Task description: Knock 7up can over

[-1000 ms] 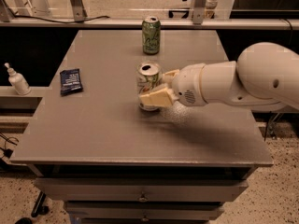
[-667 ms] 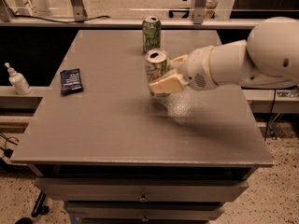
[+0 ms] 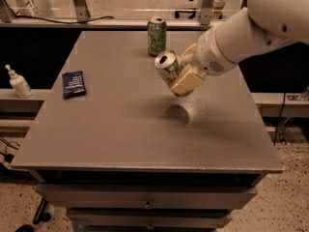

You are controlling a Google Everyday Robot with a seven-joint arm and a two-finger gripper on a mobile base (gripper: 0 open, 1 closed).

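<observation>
The 7up can (image 3: 168, 66), pale with green lettering and a silver top, is held off the grey table (image 3: 120, 129), tilted with its top toward the upper left. Its shadow lies on the tabletop just below it. My gripper (image 3: 181, 79) comes in from the right on a white arm and is shut on the can's lower body. One tan finger (image 3: 189, 81) lies across the can's front. The can's base is hidden behind the fingers.
An all-green can (image 3: 157, 35) stands upright at the table's back edge, just behind the held can. A dark blue packet (image 3: 74, 83) lies flat at the left. A small white bottle (image 3: 18, 82) stands on a ledge off the table's left side.
The gripper has moved up and to the right with the can in it. The can has left the tabletop and gone from upright to tilted.
</observation>
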